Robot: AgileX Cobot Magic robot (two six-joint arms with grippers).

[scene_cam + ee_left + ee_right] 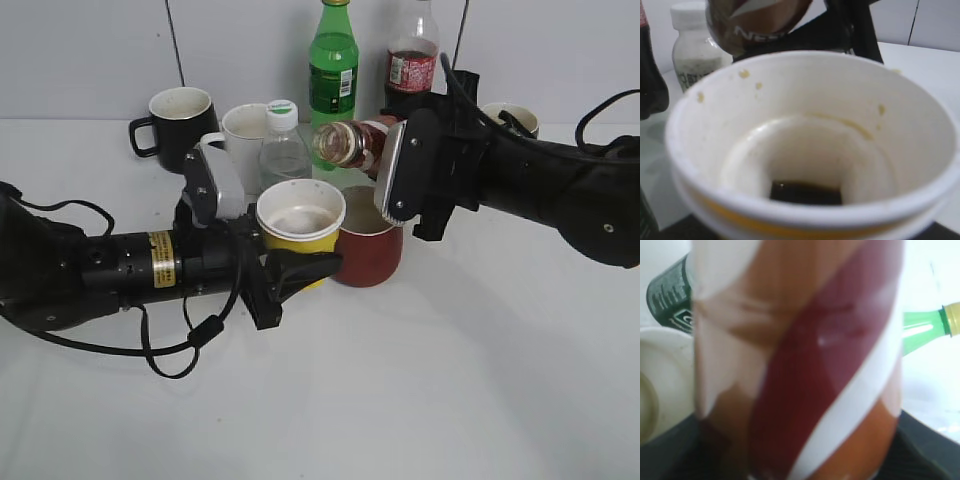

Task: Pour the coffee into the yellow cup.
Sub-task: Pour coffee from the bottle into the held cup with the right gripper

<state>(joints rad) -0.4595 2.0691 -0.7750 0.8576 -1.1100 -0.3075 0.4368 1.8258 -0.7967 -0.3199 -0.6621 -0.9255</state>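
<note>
My left gripper [290, 272] is shut on the yellow cup [300, 232] and holds it up near the middle of the table. In the left wrist view the yellow cup [805, 145] fills the frame, with a little dark coffee [806, 192] at its bottom. My right gripper [395, 170] is shut on the coffee bottle [350, 145], which lies tipped sideways with its open neck to the left, just above and behind the cup's rim. The bottle's brown-and-white swirl label [800, 360] fills the right wrist view. The bottle's end also shows above the cup in the left wrist view [757, 22].
A dark red mug [370, 255] stands right of the cup. Behind are a white-capped bottle [283, 145], a white mug [240, 140], a black mug [175, 120], a green bottle [333, 65], a red-labelled cola bottle [412, 60] and another cup [512, 118].
</note>
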